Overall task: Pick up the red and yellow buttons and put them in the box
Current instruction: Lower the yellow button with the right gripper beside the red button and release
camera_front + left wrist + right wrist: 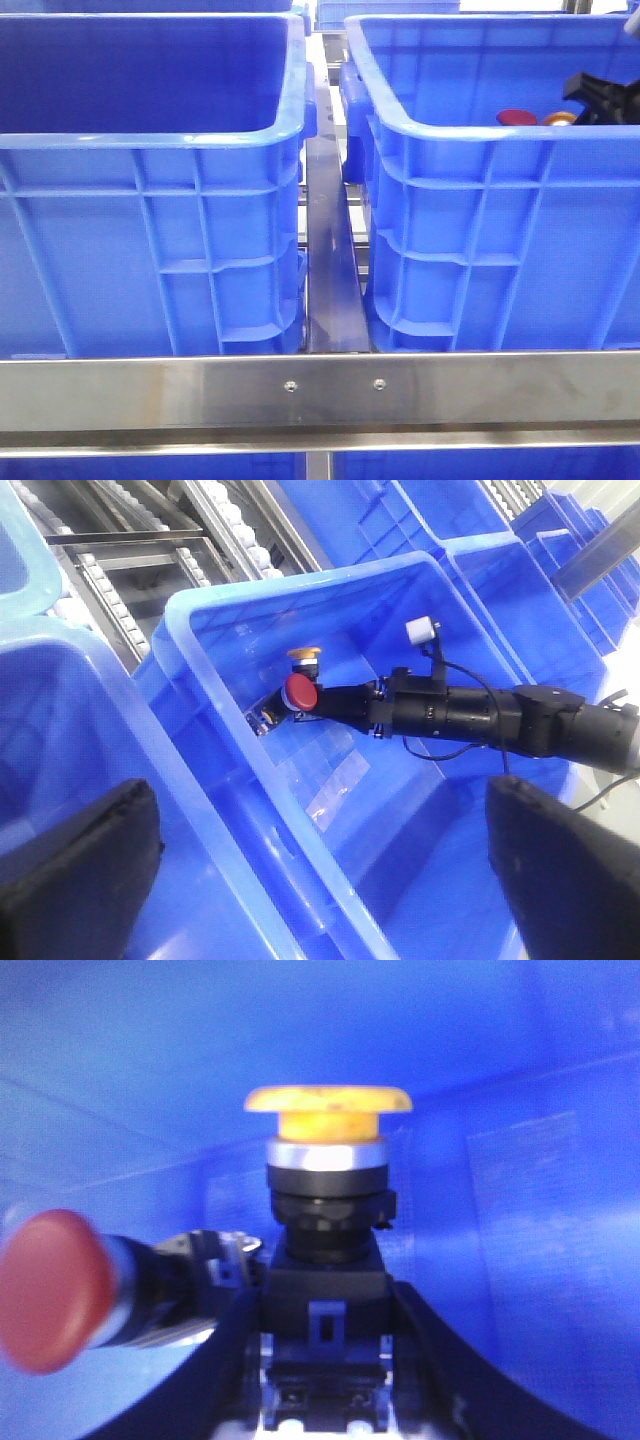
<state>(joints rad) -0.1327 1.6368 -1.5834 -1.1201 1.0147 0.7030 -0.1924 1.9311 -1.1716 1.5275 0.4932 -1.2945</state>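
The yellow button lies on its side, its black body between my right gripper's fingers; the jaws are closed against its sides. The red button stands upright just beside it. Both are low inside the right blue crate, where their caps show as the red button and the yellow button next to my right gripper. The left wrist view shows the red button and the yellow button at the right arm's tip. My left gripper is open and empty above the crates' adjoining rims. The box is on the left; its visible inside is bare.
A dark gap with a metal rail runs between the two crates. A steel bar crosses the front. Roller conveyor tracks and more blue crates lie beyond. The right arm reaches across the right crate.
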